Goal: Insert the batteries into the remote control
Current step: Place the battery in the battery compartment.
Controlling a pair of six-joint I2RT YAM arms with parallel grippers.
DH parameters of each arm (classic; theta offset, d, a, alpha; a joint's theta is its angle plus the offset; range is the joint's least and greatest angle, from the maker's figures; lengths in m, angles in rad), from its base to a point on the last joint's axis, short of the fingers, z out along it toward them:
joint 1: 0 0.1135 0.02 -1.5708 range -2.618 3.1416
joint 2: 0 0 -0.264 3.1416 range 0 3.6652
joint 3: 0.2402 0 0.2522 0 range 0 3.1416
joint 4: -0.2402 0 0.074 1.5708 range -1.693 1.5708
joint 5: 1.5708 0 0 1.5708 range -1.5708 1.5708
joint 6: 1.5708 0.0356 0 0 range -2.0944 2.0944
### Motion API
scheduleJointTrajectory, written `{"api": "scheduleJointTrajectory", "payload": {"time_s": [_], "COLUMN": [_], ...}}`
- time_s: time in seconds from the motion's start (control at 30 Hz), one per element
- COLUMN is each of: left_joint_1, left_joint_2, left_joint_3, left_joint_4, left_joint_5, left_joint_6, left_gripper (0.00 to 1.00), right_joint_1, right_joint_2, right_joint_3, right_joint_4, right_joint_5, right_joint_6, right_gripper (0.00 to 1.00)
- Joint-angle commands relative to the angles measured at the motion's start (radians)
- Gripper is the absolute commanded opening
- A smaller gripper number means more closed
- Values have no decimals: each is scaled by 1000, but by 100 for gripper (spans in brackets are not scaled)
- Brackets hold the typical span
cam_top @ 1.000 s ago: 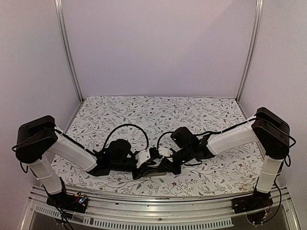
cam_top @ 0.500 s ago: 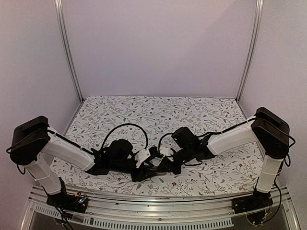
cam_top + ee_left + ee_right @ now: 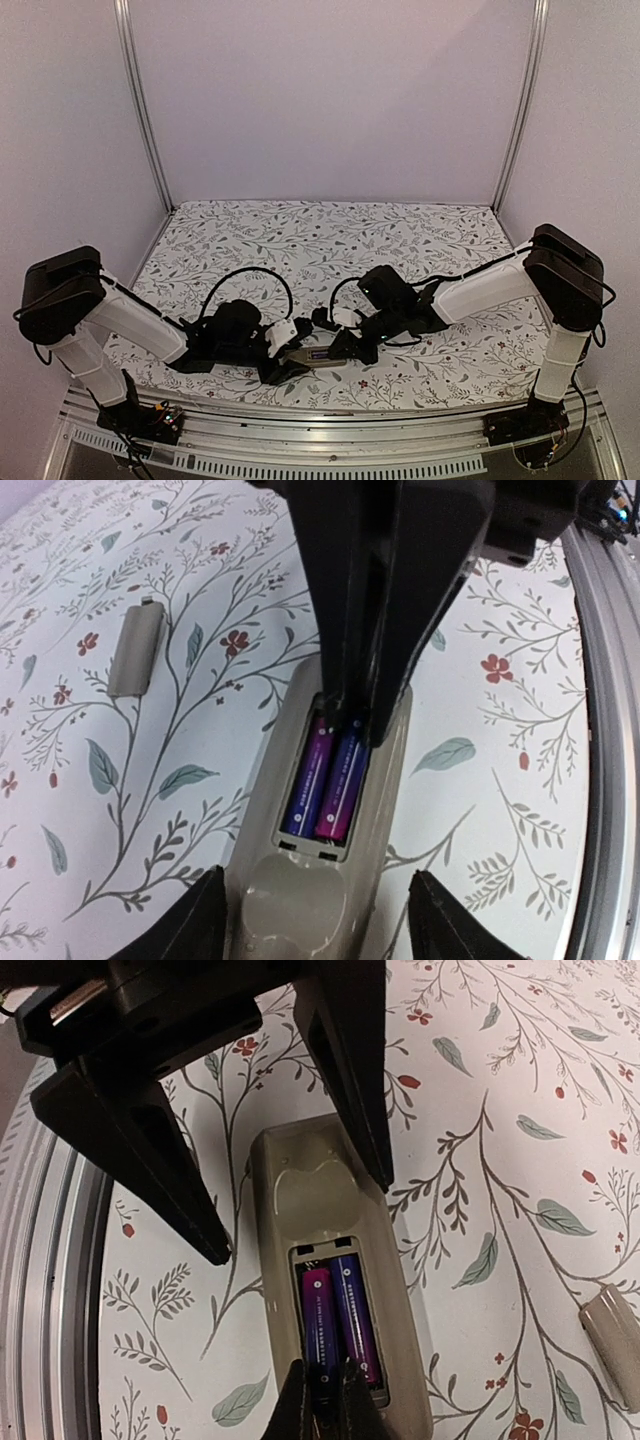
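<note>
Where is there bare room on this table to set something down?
The far half of the table, from the arms to the back wall, is bare. The near centre is crowded: left gripper and right gripper meet over the remote control, with the grey cover beyond it.

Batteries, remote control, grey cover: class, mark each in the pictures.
batteries [image 3: 342,785], left wrist view, right cell's middle
remote control [image 3: 300,1200], right wrist view, back above recess
grey cover [image 3: 135,650], left wrist view, centre

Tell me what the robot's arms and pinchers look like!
The left arm and right arm are white tubes with chunky black joints and looping black cables. The left gripper and right gripper are black, each with two flat, pointed fingers.
</note>
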Motion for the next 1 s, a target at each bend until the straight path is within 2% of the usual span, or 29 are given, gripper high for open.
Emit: {"api": "scheduleJointTrajectory", "payload": {"time_s": [0.0, 0.17, 0.27, 0.5, 0.67, 0.97], "left_joint_1": [29, 40, 34, 32, 33, 33], "left_joint_2": [41, 59, 81, 141, 176, 175], "left_joint_3": [14, 58, 75, 83, 79, 60], "left_joint_4": [29, 57, 65, 120, 165, 195], "left_joint_5": [-21, 21, 115, 112, 115, 139], "left_joint_6": [-14, 9, 27, 40, 44, 45], "left_gripper": [60, 48, 51, 50, 46, 46], "right_joint_1": [16, 16, 16, 24, 51, 71], "right_joint_2": [71, 66, 66, 74, 92, 144], "right_joint_3": [-40, -49, -46, -30, -24, 8], "right_joint_4": [-46, -42, -32, -11, -21, -21], "right_joint_5": [132, 132, 129, 102, 112, 116], "right_joint_6": [-28, -33, -31, -33, -48, -49], "right_gripper": [1, 2, 4, 5, 4, 5]}}
